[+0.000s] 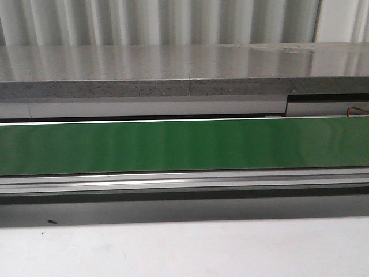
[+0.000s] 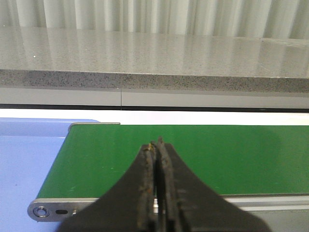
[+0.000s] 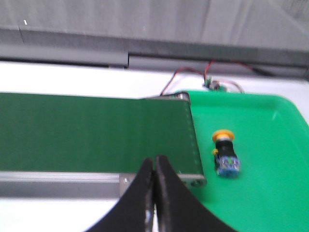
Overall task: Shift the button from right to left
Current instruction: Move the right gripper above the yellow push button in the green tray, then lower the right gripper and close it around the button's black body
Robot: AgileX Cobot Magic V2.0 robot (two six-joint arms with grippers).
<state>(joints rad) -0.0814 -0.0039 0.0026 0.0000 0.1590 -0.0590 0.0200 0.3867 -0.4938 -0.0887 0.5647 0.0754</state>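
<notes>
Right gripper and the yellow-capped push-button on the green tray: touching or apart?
Apart. The right wrist view shows the shut right gripper over the belt's end, with green tray showing between it and the yellow-capped push-button.

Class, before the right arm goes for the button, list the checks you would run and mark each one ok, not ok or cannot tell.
1. Button in sight: ok, on the green tray, beside the belt.
2. Button free of both tools: ok.
3. Right tool open for grasping: not ok, shut.
4. Left tool empty: ok, shut on nothing.
5. Belt clear: ok in all views.
6. Button upright: not ok, lying on its side.
</notes>
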